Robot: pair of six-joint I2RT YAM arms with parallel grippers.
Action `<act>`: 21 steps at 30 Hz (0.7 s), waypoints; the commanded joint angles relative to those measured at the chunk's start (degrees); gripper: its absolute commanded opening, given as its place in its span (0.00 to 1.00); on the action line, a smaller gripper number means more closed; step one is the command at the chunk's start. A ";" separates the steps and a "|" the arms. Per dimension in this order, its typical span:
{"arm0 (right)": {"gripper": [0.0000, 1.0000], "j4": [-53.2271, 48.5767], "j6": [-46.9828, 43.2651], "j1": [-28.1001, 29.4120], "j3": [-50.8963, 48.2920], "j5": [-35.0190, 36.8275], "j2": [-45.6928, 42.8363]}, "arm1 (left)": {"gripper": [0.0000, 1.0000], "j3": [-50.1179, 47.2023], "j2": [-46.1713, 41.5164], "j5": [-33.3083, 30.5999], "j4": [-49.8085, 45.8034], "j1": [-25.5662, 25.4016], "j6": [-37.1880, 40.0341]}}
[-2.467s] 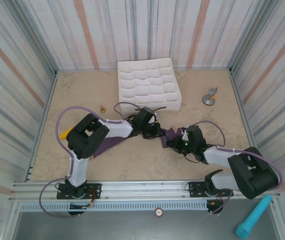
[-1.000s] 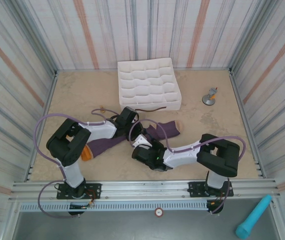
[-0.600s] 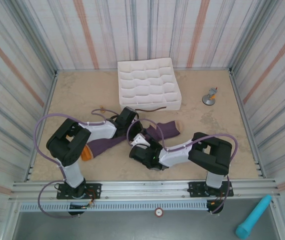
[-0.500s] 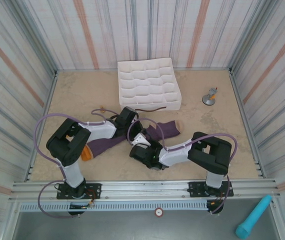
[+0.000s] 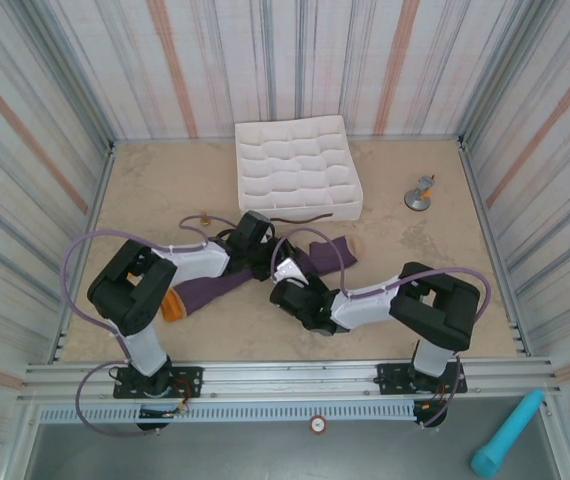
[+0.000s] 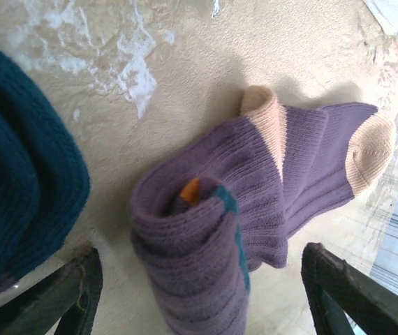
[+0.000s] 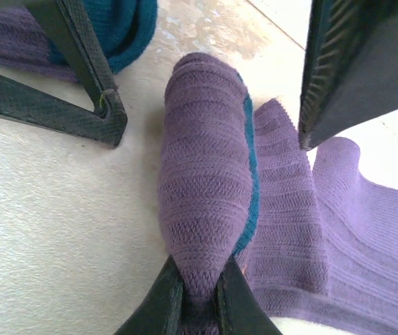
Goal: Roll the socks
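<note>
Both purple socks lie near the middle of the table [image 5: 145, 200], at about 6 o'clock from the white gridded box [image 5: 295, 170] that stands by the far wall. The half-rolled sock [image 5: 330, 255] is wound into a thick roll at one end, and its loose foot runs out flat toward 3 o'clock, ending in a tan toe. In the left wrist view the half-rolled sock [image 6: 206, 223] shows a spot of orange and a teal edge in the core of the roll, with the tan heel and toe at 2 o'clock from it. The left gripper [image 5: 261, 254] has its jaws spread wide, one finger on each side of the roll and neither touching it. The right gripper [image 7: 197, 292] is closed, pinching the near end of the roll between its fingertips. The second sock [image 5: 205, 290] lies flat at 8 o'clock from the roll, with its orange cuff at the far left end. Its dark teal toe [image 6: 17, 160] rests just beside the roll, a strip of bare table showing between the two.
</note>
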 commanded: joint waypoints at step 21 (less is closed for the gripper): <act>0.00 -2.28 6.32 -21.01 -9.00 -35.79 -6.92 | 0.76 -3.91 -3.75 3.47 8.96 2.18 -1.97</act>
